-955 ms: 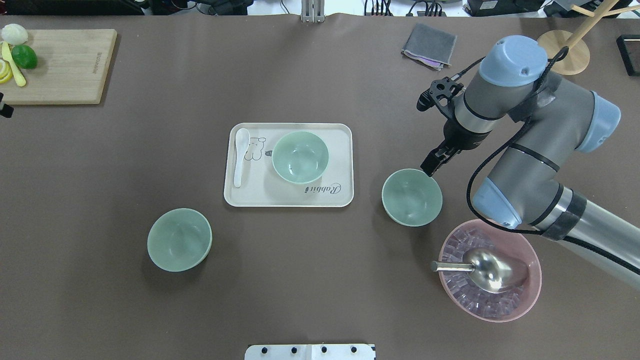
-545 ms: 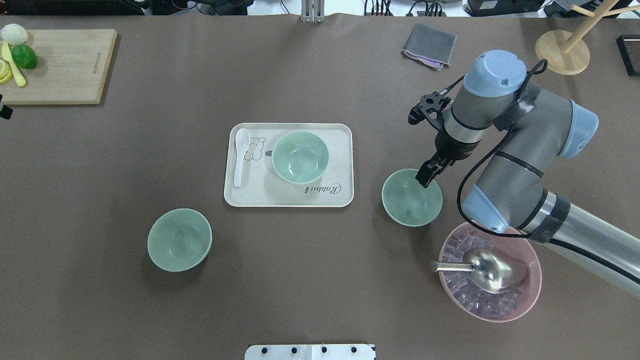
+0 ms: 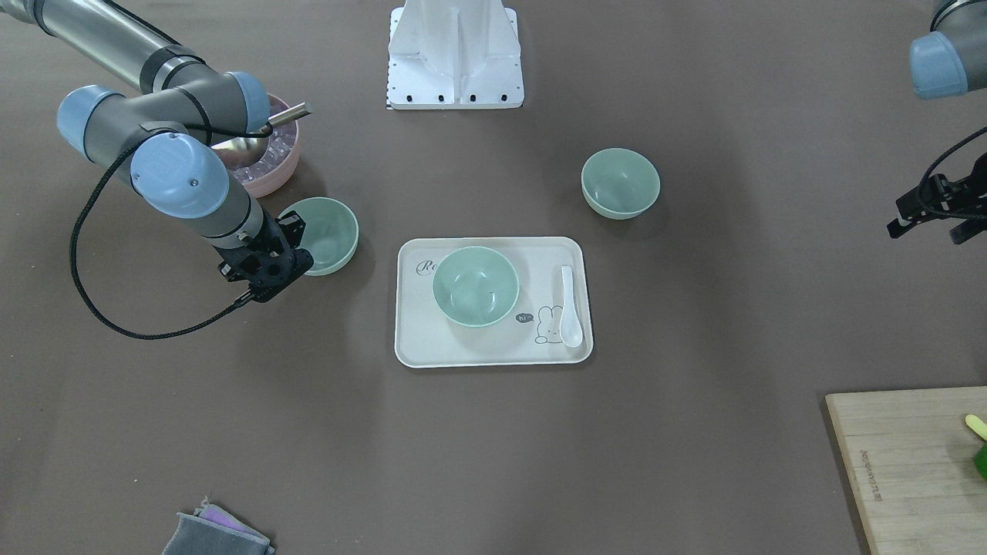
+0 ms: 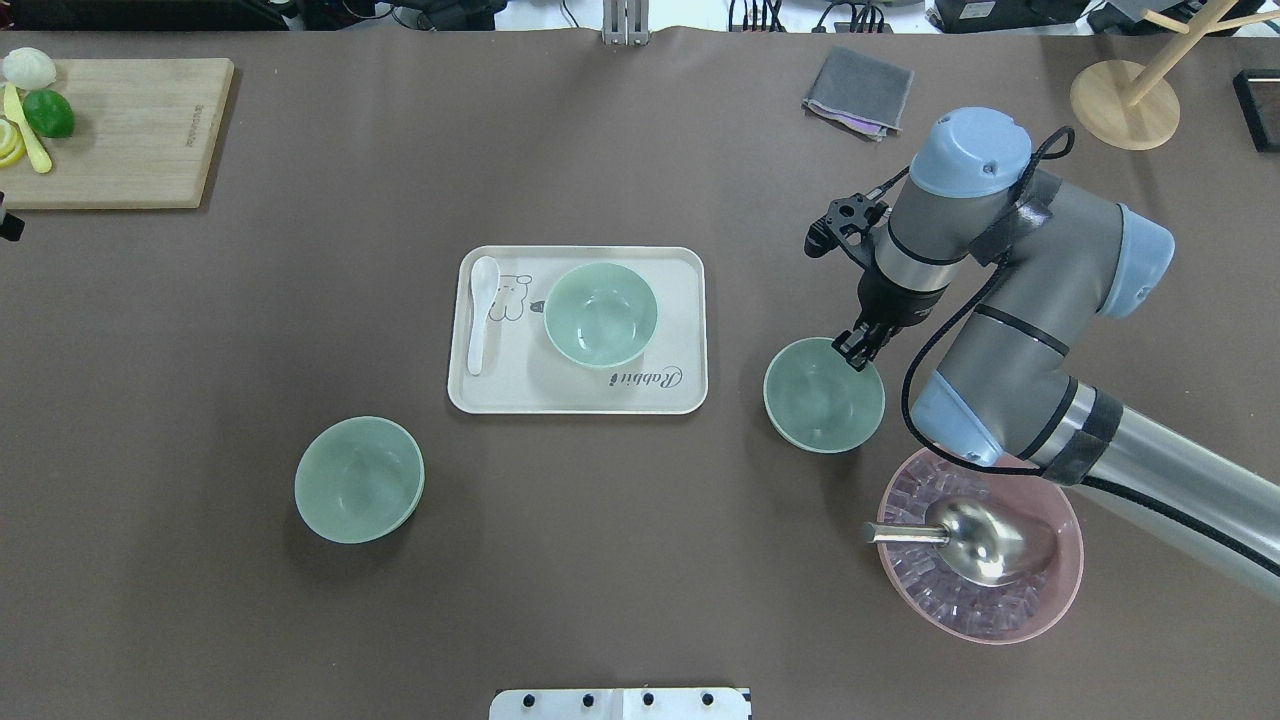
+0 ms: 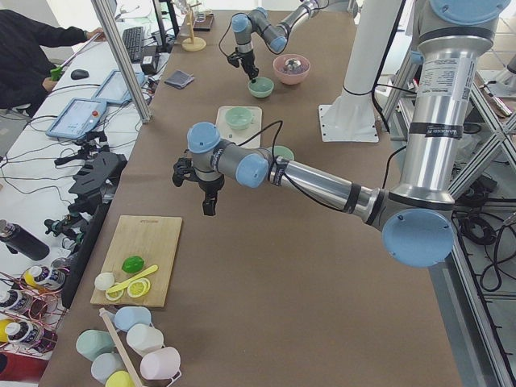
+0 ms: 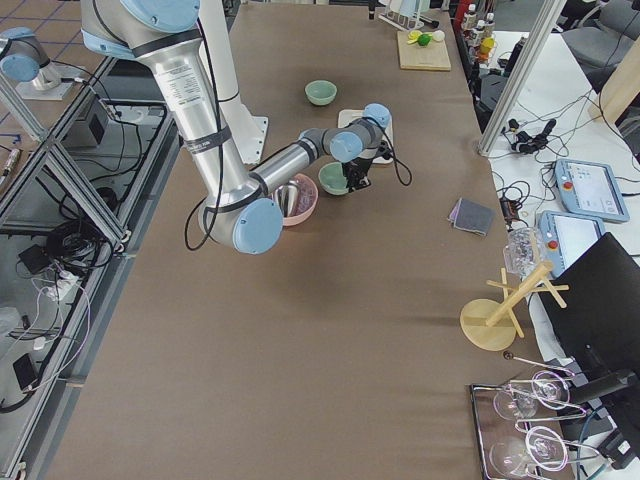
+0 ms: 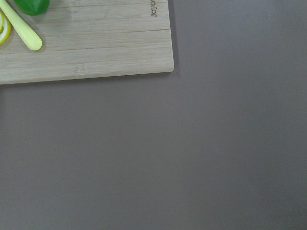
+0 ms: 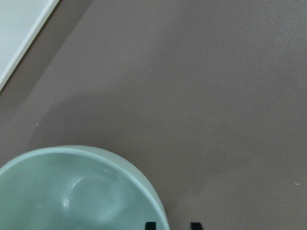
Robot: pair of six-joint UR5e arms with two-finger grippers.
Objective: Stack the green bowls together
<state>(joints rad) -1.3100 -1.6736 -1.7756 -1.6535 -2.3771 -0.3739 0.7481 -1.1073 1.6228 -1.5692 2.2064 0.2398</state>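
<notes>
Three pale green bowls stand upright and apart. One (image 4: 600,315) sits on the white tray (image 4: 680,400), one (image 4: 359,480) on the table at the near left, one (image 4: 823,395) to the right of the tray. My right gripper (image 4: 860,350) is low at the far right rim of that right bowl. In the right wrist view the bowl (image 8: 72,191) fills the lower left and the gripper (image 8: 172,225) is open, one fingertip inside the rim and one outside. My left gripper (image 3: 925,231) hangs open and empty at the table's left edge, far from the bowls.
A pink bowl (image 4: 1060,580) with ice and a metal scoop (image 4: 985,540) sits just near-right of the right bowl, under my right arm. A white spoon (image 4: 480,310) lies on the tray. A cutting board (image 4: 130,130), a grey cloth (image 4: 858,90) and a wooden stand (image 4: 1125,105) line the far side.
My right arm has swung left and down, bringing its gripper from just outside the right bowl down onto that bowl's far right rim. The bowls have not moved.
</notes>
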